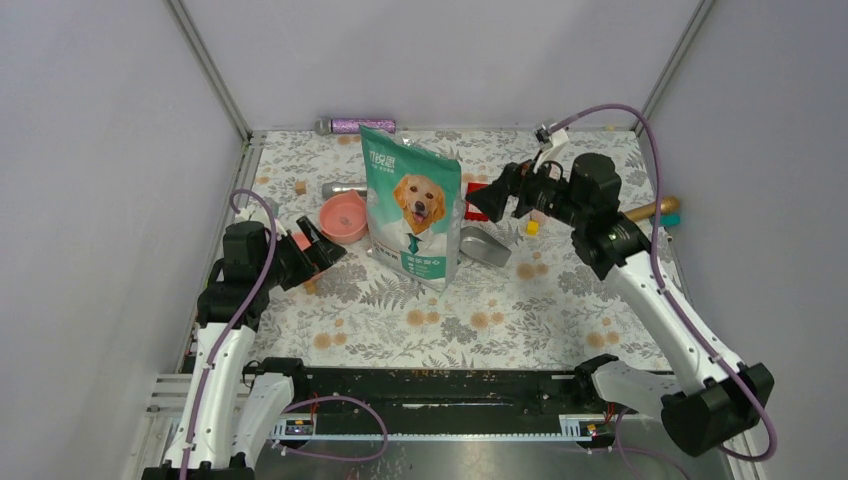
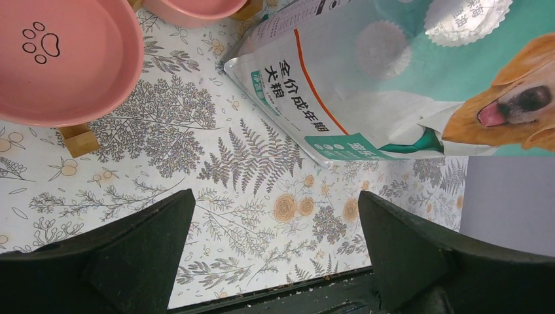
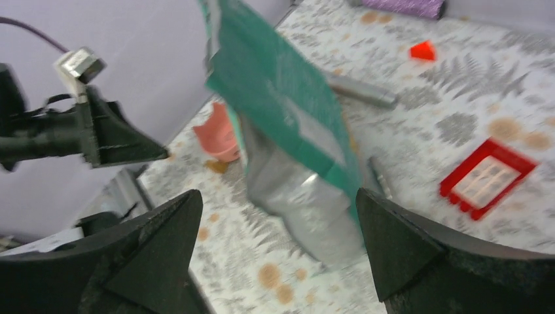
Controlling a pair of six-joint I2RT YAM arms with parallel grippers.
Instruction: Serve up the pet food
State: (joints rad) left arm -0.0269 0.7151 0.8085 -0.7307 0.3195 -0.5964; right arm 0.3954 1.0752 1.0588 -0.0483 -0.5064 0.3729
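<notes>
Table [image 1: 500,320] is covered by a floral mat. A scatter of tiny specks lies on the black rail along the near edge, too small to identify. Left gripper [image 1: 328,248] [image 2: 275,196] is raised near the left edge, fingers spread wide, nothing between them, only bare mat. Just beyond it, toward the centre, is a pink bowl [image 1: 343,215] [image 2: 59,59] with a paw print inside; the part seen from the left wrist holds nothing. A teal bag with a dog picture [image 1: 415,205] [image 2: 393,85] [image 3: 288,137] stands upright at the table's centre, just right of the bowl. The pet food is not visible in any view, and I cannot tell whether it is inside the bag. A grey metal scoop [image 1: 485,245] lies at the bag's right side. Right gripper [image 1: 478,200] [image 3: 277,196] is raised above the mat right of the bag's top and points at it, fingers spread wide and holding nothing. A yellow cube [image 1: 532,227] and a red frame [image 3: 487,176] lie under that arm. A grey cylinder [image 1: 343,189] lies beyond the bowl, a wooden block [image 1: 299,188] nearer the left edge. A purple tube [image 1: 362,125] lies along the far edge.
</notes>
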